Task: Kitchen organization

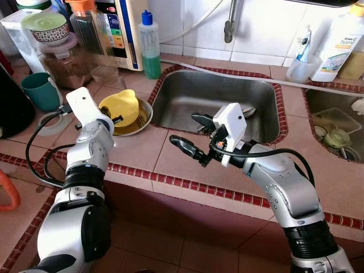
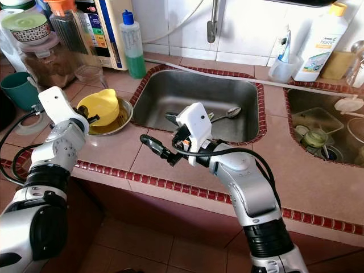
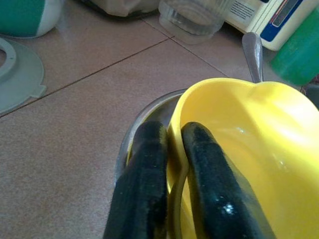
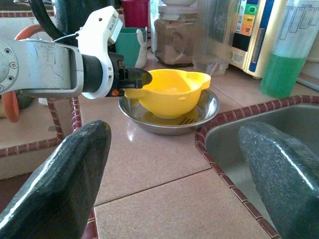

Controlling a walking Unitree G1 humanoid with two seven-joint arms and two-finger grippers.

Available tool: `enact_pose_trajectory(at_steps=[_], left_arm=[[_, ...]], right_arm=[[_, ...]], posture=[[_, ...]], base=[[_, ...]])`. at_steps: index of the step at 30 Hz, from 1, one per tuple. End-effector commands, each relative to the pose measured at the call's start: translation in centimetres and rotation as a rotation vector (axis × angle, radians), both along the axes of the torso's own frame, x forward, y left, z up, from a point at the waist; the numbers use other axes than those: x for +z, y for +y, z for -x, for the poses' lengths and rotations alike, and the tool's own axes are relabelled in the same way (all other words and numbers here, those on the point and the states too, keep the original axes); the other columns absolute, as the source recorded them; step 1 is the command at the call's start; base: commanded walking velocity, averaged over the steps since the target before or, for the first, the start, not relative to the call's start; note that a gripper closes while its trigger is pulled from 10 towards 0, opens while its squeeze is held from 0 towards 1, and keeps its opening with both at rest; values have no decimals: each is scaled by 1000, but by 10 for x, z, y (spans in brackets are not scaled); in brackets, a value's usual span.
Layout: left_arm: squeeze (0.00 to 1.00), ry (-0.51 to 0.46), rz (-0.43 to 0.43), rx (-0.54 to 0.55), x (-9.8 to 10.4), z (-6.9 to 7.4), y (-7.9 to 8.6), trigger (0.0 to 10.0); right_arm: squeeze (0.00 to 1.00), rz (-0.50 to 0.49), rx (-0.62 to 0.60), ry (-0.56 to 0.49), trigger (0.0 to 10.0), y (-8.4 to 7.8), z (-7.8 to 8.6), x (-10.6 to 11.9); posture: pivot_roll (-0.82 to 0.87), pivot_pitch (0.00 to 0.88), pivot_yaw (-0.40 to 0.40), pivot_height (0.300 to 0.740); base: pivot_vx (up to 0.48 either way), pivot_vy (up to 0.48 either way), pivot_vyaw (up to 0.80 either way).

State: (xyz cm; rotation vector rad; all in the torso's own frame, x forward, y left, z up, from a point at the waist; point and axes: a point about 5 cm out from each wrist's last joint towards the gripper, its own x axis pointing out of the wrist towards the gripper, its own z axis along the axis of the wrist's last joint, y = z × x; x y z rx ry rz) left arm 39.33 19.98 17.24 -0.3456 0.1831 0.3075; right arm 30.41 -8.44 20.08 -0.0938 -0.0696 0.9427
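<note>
Nearest you, your right gripper [image 1: 196, 138] hangs above the tiled counter [image 1: 142, 149] at the sink's near-left corner, its two long black fingers spread wide with nothing between them (the wrist view shows their pebbled, rubbery pads). To its left, your left gripper [image 3: 172, 164] is pinched tight on the near rim of the yellow bowl [image 1: 121, 106], one finger outside the wall and one inside. That bowl is smooth, glossy plastic with a wavy lip, and it sits tilted inside a shallow steel dish [image 4: 170, 122]; a fork [image 4: 186, 120] lies in the dish beneath it. The counter is matte pinkish tile edged with a strip of small dark red tiles. Just right of the dish is the rectangular steel sink [image 1: 216, 96], with a spoon [image 2: 226, 112] lying in it near your right wrist. Behind the bowl stand a clear plastic cup [image 3: 193, 18], a teal mug [image 1: 40, 90], a brown-filled jar [image 1: 65, 62] and a bottle of green liquid [image 1: 150, 48] with a blue cap. Far right, a second basin [image 1: 335, 125] holds a few dishes.
</note>
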Motion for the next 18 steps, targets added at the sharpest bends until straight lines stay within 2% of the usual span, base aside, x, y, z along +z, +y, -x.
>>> enact_pose_trajectory(at_steps=[1,8,13,18], left_arm=[[0,-28,-22,8,5,0,1,0],[0,-29,-33,6,4,2,0,0],[0,-33,1,5,3,3,-2,0],[0,-94,-13,-11,9,3,-4,0]], right_arm=[[0,8,4,-13,10000,0,-1,2],[0,5,-3,-9,10000,-1,-1,2],[0,4,-4,-10,10000,-1,-1,2],[0,0,-13,-6,10000,-1,-3,1]], posture=[[-31,73,58,740],[-33,77,60,740],[-32,78,59,740],[-30,80,59,740]], base=[[0,0,0],[0,0,0],[0,0,0],[0,0,0]])
